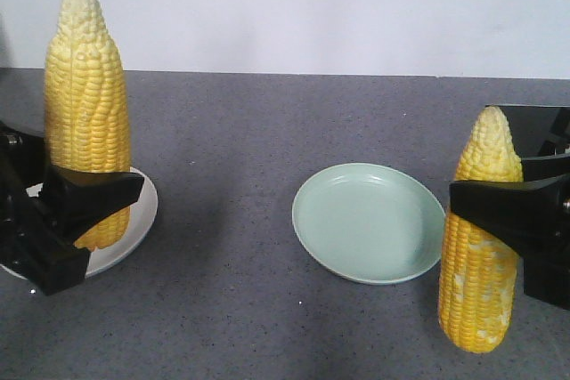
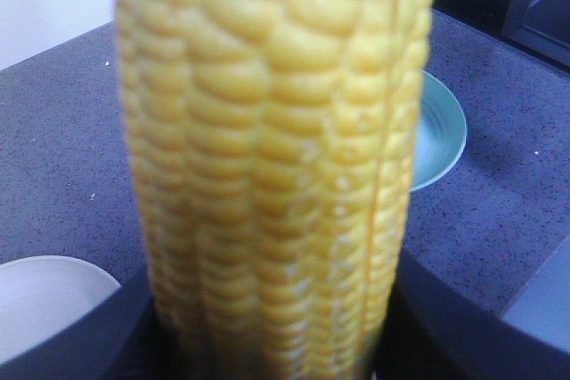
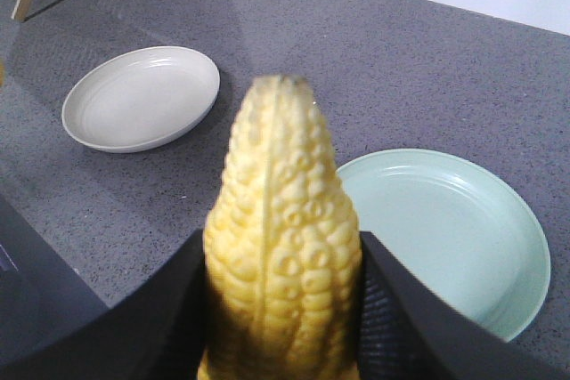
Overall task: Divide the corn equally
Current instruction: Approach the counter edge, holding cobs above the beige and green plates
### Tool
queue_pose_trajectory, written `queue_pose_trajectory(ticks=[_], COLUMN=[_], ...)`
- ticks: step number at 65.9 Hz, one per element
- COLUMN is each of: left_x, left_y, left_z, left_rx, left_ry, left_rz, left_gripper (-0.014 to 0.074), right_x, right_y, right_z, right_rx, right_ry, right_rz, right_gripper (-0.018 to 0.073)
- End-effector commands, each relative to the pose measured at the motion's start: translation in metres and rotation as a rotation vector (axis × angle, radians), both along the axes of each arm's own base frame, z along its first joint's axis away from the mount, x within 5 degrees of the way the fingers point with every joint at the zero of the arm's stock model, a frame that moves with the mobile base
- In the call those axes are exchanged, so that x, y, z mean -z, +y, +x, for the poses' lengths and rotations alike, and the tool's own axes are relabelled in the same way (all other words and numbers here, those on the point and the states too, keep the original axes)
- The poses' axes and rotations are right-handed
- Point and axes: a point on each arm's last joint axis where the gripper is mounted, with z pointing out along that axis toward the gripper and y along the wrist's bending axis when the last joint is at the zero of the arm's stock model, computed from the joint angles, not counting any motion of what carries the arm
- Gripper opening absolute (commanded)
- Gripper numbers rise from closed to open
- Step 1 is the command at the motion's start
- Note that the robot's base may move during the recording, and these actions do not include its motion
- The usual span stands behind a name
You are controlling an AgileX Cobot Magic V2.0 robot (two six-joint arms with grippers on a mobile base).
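Left claw (image 1: 76,206) is clamped on one upright corn cob (image 1: 86,104) above the white plate (image 1: 134,238), right claw (image 1: 499,206) on another cob (image 1: 481,246) beside the green plate (image 1: 370,222); each should be lowered centrally, tilted flat, to prevent rolling off

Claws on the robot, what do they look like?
Both are matte black and blocky. The left claw has a thick, wedge-shaped finger with flat faces and sharp edges. The right claw looks the same, boxy and black. No cables, stickers or markings show.
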Motion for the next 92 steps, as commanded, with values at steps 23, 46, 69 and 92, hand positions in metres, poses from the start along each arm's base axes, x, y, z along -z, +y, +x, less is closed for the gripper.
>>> queue_pose_trajectory(ticks=[23,46,69,92], left_x=[-0.0167,-0.0167,-0.0167,-0.0167], left_y=[0.0011,0.0011,0.0011,0.0011], left_z=[-0.0019,-0.0019,-0.0019,-0.0019], left_rx=[-0.01,-0.01,-0.01,-0.01], left_ry=[-0.081,-0.081,-0.081,-0.081], left_rz=[-0.075,-0.075,-0.075,-0.075], left_gripper=[0.03,0.03,0.03,0.03], right_x=[-0.0128,-0.0128,-0.0128,-0.0128], right_y=[-0.0007,-0.0007,-0.0007,-0.0007], right_z=[0.0008,0.0008,0.0008,0.0008], right_rx=[0.024,0.024,0.024,0.024], right_ry=[-0.068,-0.068,-0.068,-0.068], right_rz=[0.047,0.047,0.047,0.047], right_gripper=[0.0194,0.0194,0.0194,0.0194])
